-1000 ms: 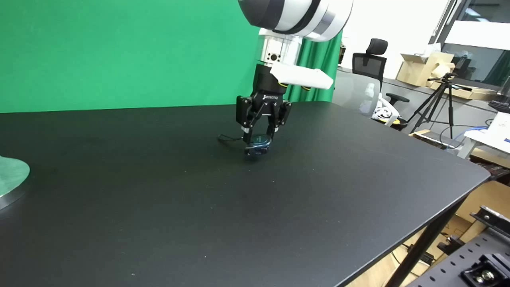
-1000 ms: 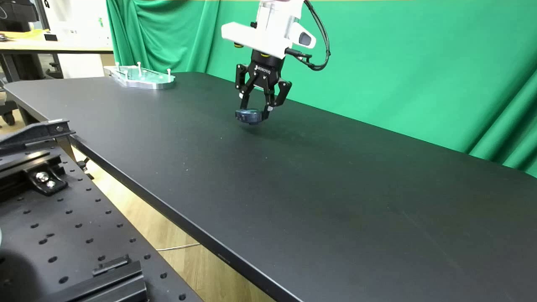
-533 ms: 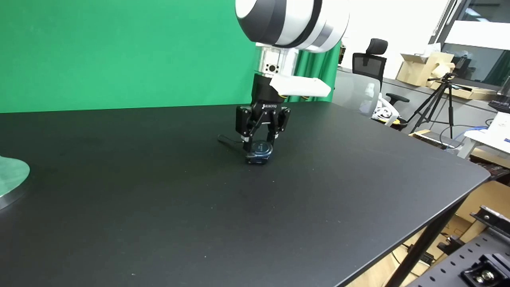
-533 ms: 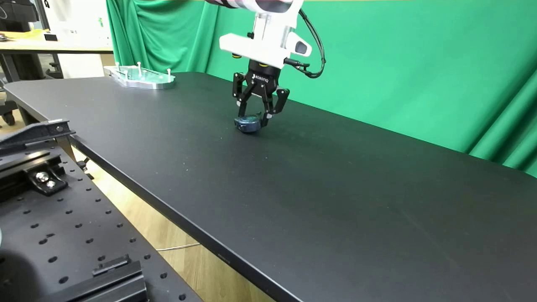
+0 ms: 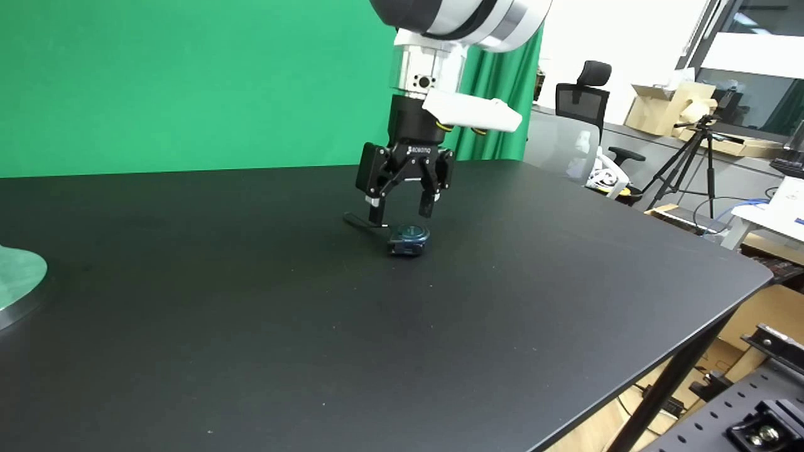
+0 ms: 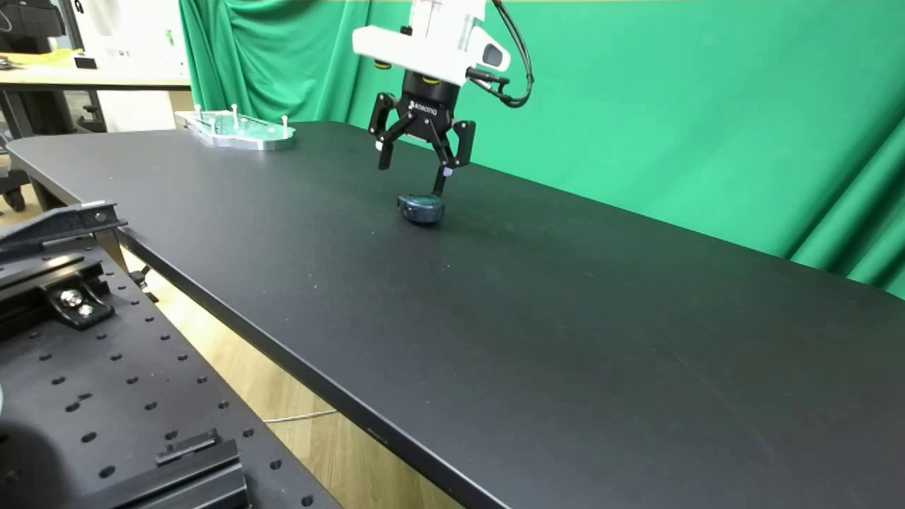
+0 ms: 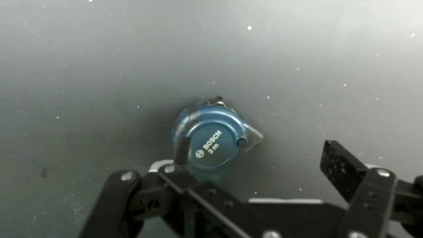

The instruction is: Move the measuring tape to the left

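Note:
The measuring tape (image 5: 409, 240), a small dark blue rounded case, rests flat on the black table in both exterior views. From above in the wrist view, the measuring tape (image 7: 214, 132) shows its round blue face with white lettering. My gripper (image 5: 402, 215) is above and slightly behind it, jaws spread wide and holding nothing. In an exterior view the gripper (image 6: 411, 179) has one fingertip just over the case's edge. In the wrist view the gripper's (image 7: 256, 145) left finger covers part of the case; the right finger is well apart from it.
A thin dark strip (image 5: 358, 218) lies beside the case; whether they join I cannot tell. A clear greenish plate with posts (image 6: 240, 134) stands at the table's far end. A green round-edged object (image 5: 19, 279) sits at the left. A perforated metal board (image 6: 141, 367) stands beyond the table edge.
The tape, held just above the table a second ago, was lowered onto it and let go. My gripper has opened and risen off it, shifting slightly left in both exterior views.

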Motion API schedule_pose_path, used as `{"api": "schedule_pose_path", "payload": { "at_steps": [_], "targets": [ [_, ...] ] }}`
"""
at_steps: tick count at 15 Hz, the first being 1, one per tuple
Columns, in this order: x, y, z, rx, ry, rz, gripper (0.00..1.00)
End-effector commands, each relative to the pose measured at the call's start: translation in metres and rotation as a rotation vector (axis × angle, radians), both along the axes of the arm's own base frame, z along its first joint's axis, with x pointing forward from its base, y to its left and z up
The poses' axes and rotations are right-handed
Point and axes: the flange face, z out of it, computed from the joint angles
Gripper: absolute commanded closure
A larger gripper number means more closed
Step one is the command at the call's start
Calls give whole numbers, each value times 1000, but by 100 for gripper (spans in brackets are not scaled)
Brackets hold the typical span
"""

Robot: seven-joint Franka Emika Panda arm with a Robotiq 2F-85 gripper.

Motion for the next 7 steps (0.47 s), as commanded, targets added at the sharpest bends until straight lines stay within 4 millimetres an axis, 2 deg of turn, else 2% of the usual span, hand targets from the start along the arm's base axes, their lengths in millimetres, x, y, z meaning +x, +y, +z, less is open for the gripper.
{"api": "schedule_pose_path", "payload": {
  "at_steps": [1, 4, 7],
  "targets": [
    [-22, -3, 40, -39, -32, 29, 0],
    [-32, -9, 60, -114, -105, 46, 0],
    [-40, -19, 72, -168, -131, 75, 0]
  ]
}}
